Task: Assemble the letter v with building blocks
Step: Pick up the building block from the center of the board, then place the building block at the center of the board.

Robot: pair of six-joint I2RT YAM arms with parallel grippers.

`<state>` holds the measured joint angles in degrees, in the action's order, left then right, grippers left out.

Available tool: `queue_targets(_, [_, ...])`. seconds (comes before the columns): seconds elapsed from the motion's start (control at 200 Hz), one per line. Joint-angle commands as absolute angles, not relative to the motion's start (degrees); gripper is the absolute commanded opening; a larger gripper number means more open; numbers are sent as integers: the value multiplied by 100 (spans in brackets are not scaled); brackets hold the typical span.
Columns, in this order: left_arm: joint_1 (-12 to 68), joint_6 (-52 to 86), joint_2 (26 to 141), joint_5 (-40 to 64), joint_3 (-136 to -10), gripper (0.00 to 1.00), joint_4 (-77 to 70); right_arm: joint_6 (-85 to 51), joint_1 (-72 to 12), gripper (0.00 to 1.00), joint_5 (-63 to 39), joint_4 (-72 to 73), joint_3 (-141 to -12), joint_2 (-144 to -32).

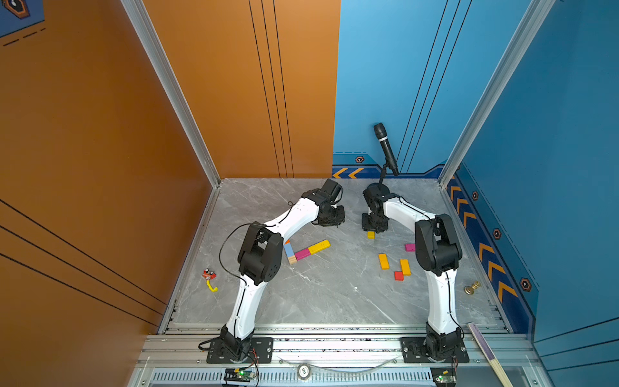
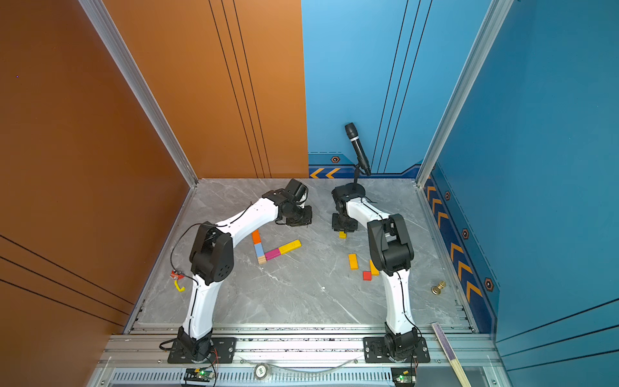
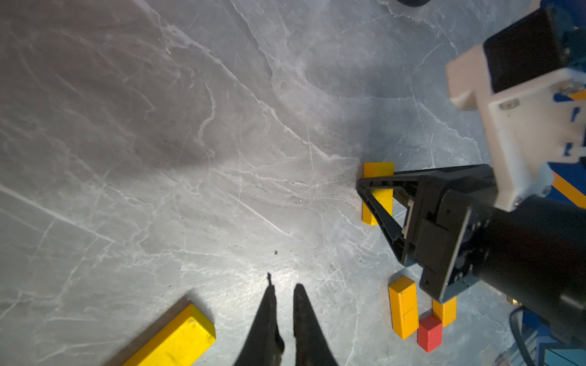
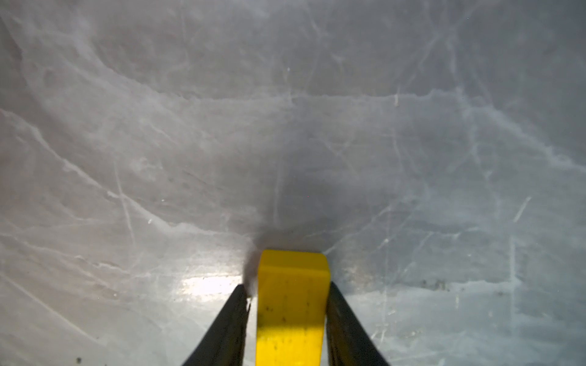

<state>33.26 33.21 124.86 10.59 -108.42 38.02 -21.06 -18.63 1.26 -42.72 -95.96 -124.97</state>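
A row of building blocks lies at mid-table in an L-like angle: an orange block [image 2: 256,237], light blue [image 2: 259,249] and a plain wood cube [image 2: 262,259] in one arm, pink [image 2: 272,254] and yellow [image 2: 290,247] in the other. My right gripper [image 1: 371,232] points down at a small yellow block [image 1: 370,235] further back. In the right wrist view this block [image 4: 291,304] sits between the fingers; one touches it and a sliver of table shows beside the other. My left gripper [image 1: 335,221] hovers shut and empty [image 3: 285,285].
Loose amber blocks [image 1: 384,261] [image 1: 405,267], a red cube [image 1: 398,275] and a pink block [image 1: 410,247] lie beside the right arm. A microphone [image 1: 387,149] stands at the back. There is a brass knob [image 1: 472,287] at the right and a small toy [image 1: 210,279] at the left.
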Motion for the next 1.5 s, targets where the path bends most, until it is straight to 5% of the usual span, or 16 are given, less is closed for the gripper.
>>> queue_targets(0.0, [3260, 3190, 12209, 900, -10693, 14, 3894, -2048, -1959, 27, 258, -4535, -9733, -12568])
queue_targets(0.22, [3212, 3181, 12041, 815, -10488, 13, 3900, -1882, -2166, 15, 237, -4700, -9993, -12694])
queue_targets(1.171, [2799, 3301, 10837, 312, -9199, 11, 3804, -1204, -3136, 19, 23, -5284, -11899, -13771])
queue_targets(1.387, [2782, 3339, 10772, 341, -9080, 11, 3753, -1251, -3181, 43, 123, -5332, -11945, -13847])
queue_targets(1.497, [2786, 3336, 10764, 343, -9062, 11, 3753, -1317, -3172, 46, 99, -5336, -11970, -13852])
